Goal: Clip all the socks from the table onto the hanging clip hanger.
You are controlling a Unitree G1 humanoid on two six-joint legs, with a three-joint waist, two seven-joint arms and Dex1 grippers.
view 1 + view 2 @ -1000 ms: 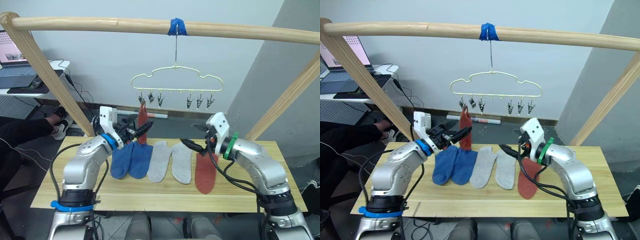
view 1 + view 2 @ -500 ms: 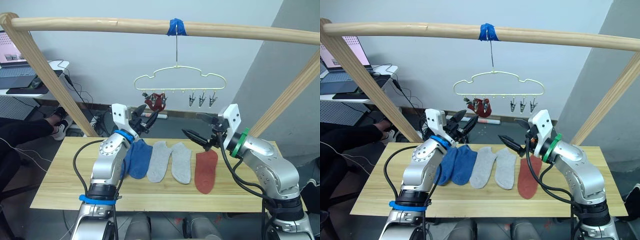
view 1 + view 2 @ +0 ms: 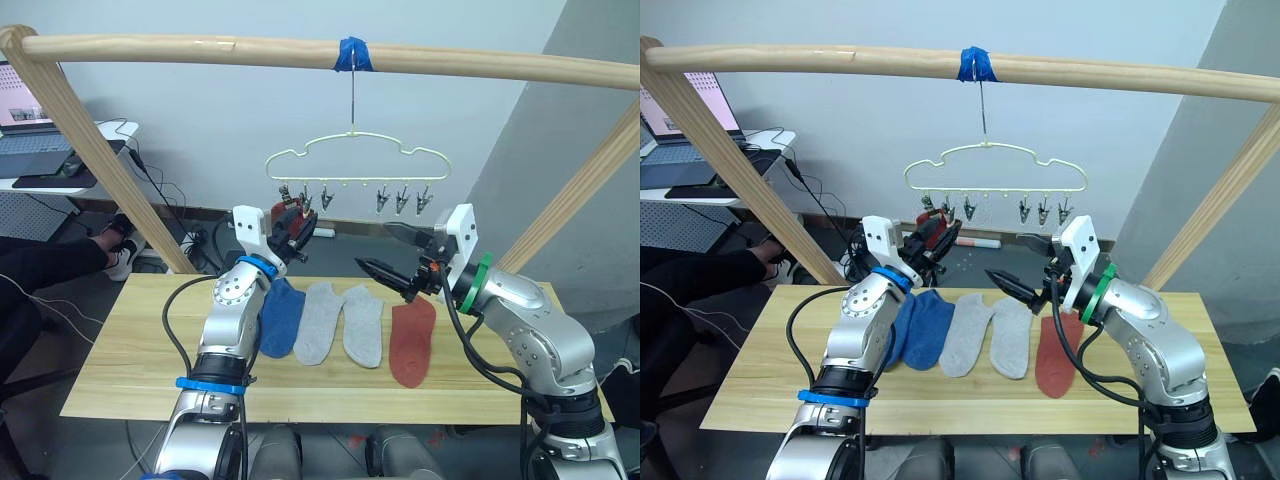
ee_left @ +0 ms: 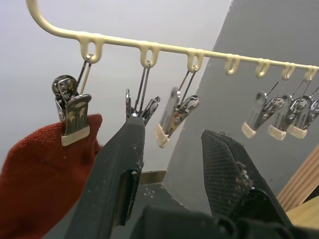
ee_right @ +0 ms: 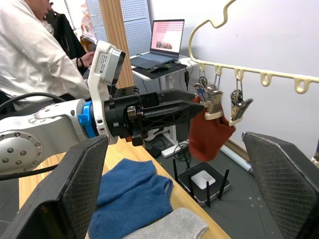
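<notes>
The pale gold clip hanger [image 3: 352, 160] hangs by its hook from the taped pole. One rust red sock [image 4: 40, 174] hangs from its end clip [image 4: 74, 119]. My left gripper [image 4: 174, 129] is half open just below the clips, beside that sock, with nothing between its fingers. My right gripper [image 3: 376, 246] is open wide in the air right of the left one, above the table [image 3: 140, 360]. On the table lie blue socks [image 3: 280, 315], partly hidden by my left arm, two grey socks [image 3: 318, 320] [image 3: 362, 322] and a rust red sock [image 3: 410, 340].
A thick wooden pole [image 3: 200, 48] with blue tape [image 3: 355, 53] spans the top on slanted wooden legs [image 3: 100, 160]. The other clips [image 3: 402, 200] hang bare. A person in white [image 5: 30, 50] and a desk with a laptop [image 5: 164, 40] are behind on the left.
My left gripper moved a little sideways by the hanger with the red sock, which now hangs from the end clip; the gripper has partly closed. The right gripper rose higher above the table.
</notes>
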